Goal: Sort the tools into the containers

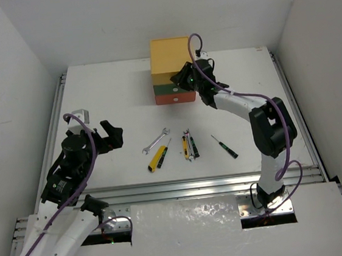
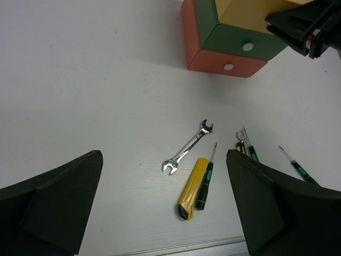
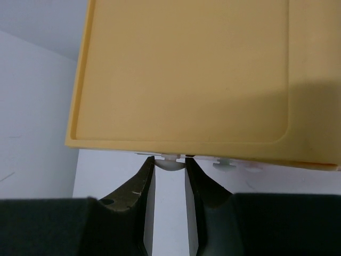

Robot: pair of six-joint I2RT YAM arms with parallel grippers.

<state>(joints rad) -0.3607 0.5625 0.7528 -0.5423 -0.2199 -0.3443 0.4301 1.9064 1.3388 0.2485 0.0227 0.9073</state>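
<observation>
The chest stands at the table's back, with a yellow top drawer (image 1: 169, 55), a green middle drawer (image 1: 168, 87) and a red-orange bottom drawer (image 1: 171, 98). My right gripper (image 1: 185, 76) is at the yellow drawer's front. In the right wrist view its fingers (image 3: 146, 181) press both sides of the white knob (image 3: 170, 163) under the yellow top (image 3: 186, 74). My left gripper (image 1: 114, 136) is open and empty, above the table to the left. A silver wrench (image 1: 156, 140), a yellow-black utility knife (image 1: 157, 159), a green-handled screwdriver (image 2: 205, 181), a small cluster of tools (image 1: 189, 145) and another screwdriver (image 1: 225, 147) lie mid-table.
A metal rail (image 1: 195, 183) runs along the table's near edge. White walls close in the left, right and back. A small grey bracket (image 1: 79, 115) sits at the left edge. The right arm's purple cable (image 1: 266, 102) loops above the table's right side.
</observation>
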